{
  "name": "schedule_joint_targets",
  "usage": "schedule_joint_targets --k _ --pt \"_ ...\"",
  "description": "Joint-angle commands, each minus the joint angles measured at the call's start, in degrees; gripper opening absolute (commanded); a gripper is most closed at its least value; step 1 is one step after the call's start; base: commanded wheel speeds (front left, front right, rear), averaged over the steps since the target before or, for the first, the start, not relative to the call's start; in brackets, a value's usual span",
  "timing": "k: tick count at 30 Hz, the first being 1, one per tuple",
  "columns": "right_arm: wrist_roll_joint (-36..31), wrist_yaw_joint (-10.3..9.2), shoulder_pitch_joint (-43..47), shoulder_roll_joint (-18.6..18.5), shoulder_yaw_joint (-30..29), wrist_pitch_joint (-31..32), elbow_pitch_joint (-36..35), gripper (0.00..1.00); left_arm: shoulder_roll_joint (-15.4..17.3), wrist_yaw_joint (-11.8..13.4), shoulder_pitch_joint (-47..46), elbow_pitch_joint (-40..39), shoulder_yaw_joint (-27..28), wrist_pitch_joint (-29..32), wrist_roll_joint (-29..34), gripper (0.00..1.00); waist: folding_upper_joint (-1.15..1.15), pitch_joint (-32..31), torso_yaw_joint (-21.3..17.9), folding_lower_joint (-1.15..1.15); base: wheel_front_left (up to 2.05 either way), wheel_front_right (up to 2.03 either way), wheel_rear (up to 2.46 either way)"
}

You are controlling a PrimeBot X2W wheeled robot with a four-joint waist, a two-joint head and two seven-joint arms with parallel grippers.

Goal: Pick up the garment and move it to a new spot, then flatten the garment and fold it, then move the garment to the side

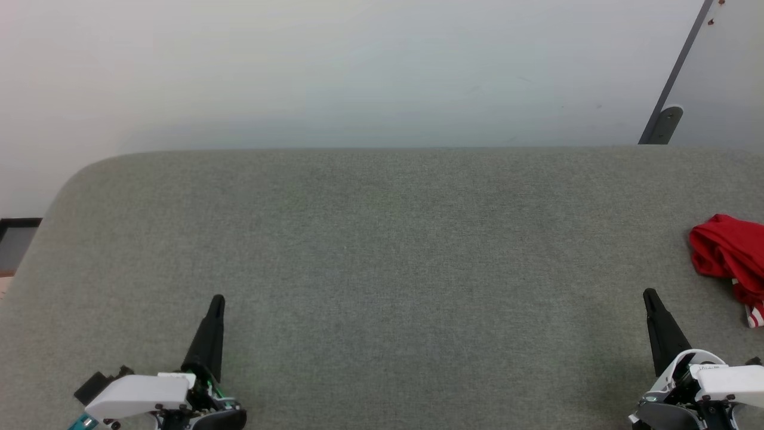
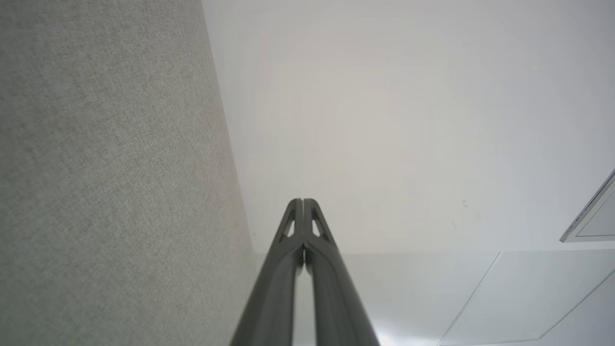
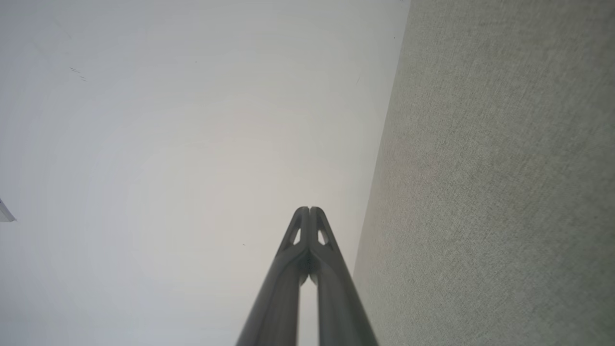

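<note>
Garment (image 1: 725, 251): a red, bunched lump at the far right of the bench (image 1: 382, 239), cut off by the head view's edge. A bit of striped trim (image 1: 755, 315) pokes out on its near side. No lettering or sleeves are visible, so you can't tell how it's layered.

Right end effector (image 1: 650, 295): near the garment, to its left and closer to the robot, not touching it. The fingers are pressed together with nothing between them. In the right wrist view the tips meet and point along the bench toward the wall (image 1: 358, 71).

Left end effector (image 1: 217, 300): well apart on the other side, fingers likewise together and empty.

The stage is ambiguous. A lump at the side fits a garment waiting for pickup, and it also fits one parked aside after folding. To me it looks rumpled rather than squared, but that's a read from a sliver.

To do this well, get the whole garment into the head view before you commit to anything. Judge hem, collar and sleeves from that full view. My guess is the textured bench fabric will drag on the cloth, so expect it to catch rather than slide.
</note>
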Motion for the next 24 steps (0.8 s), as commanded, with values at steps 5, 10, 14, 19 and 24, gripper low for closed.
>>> schedule_joint_targets --k 5,10,14,19,24 --pt "0.25 -0.06 -0.17 0.19 0.06 0.08 0.02 0.00 -0.13 -0.18 -0.61 0.08 0.20 0.11 0.21 0.00 0.00 0.00 0.00 0.00 0.00 0.00 0.00" --pt "0.25 -0.06 -0.17 0.19 0.06 0.08 0.02 0.00 -0.14 -0.18 -0.61 0.08 0.22 0.13 0.25 0.00 0.00 0.00 0.00 0.00 0.00 0.00 0.00" --pt "0.25 -0.06 -0.17 0.19 0.06 0.08 0.02 0.00 -0.15 -0.18 -0.62 0.08 0.23 0.15 0.26 0.00 0.00 0.00 0.00 0.00 0.00 0.00 0.00" --pt "0.25 -0.06 -0.17 0.19 0.06 0.08 0.02 0.00 -0.16 -0.18 -0.61 0.08 0.26 0.11 0.29 0.00 0.00 0.00 0.00 0.00 0.00 0.00 0.00" --pt "0.25 -0.06 -0.17 0.19 0.07 0.08 0.02 0.00 -0.17 -0.18 -0.62 0.08 0.27 0.13 0.32 0.00 0.00 0.00 0.00 0.00 0.00 0.00 0.00"
